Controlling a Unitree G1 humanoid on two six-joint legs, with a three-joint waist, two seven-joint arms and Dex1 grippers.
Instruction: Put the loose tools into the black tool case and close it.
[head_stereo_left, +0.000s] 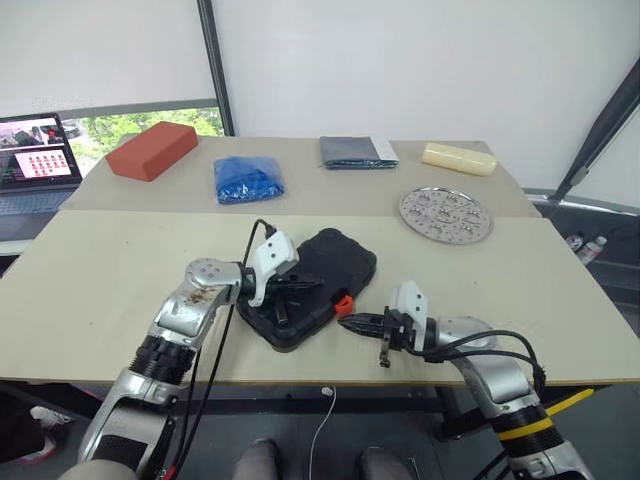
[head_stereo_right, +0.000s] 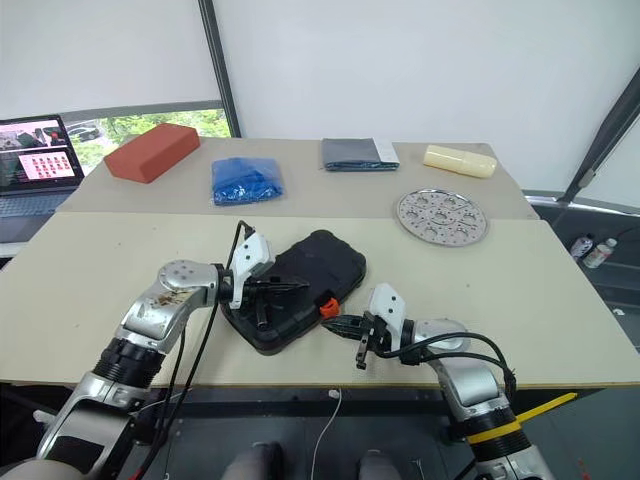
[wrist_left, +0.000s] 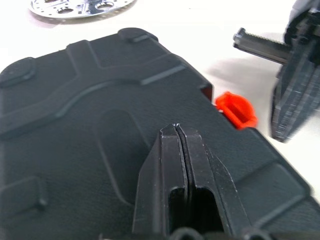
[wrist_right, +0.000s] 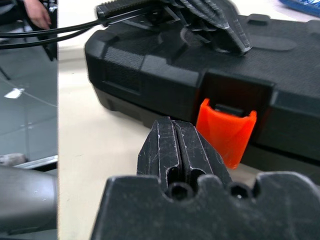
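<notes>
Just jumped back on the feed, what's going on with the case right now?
The black tool case lies with its lid down on the table. The left gripper, shut, rests on the lid. The right gripper, also shut, sits just in front of the orange latch, which hangs down, not yet snapped.

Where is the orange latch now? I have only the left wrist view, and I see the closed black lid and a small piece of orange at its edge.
Observer: The orange latch hangs tilted out from the front wall of the black tool case, not pressed flat.
Operator: Is the right gripper near it?
Observer: Yes. The right gripper, fingers shut, points at the latch from just in front of it.
Operator: And my left gripper, where on the case?
Observer: The left gripper, shut too, lies over the lid near the case's left end.
</notes>
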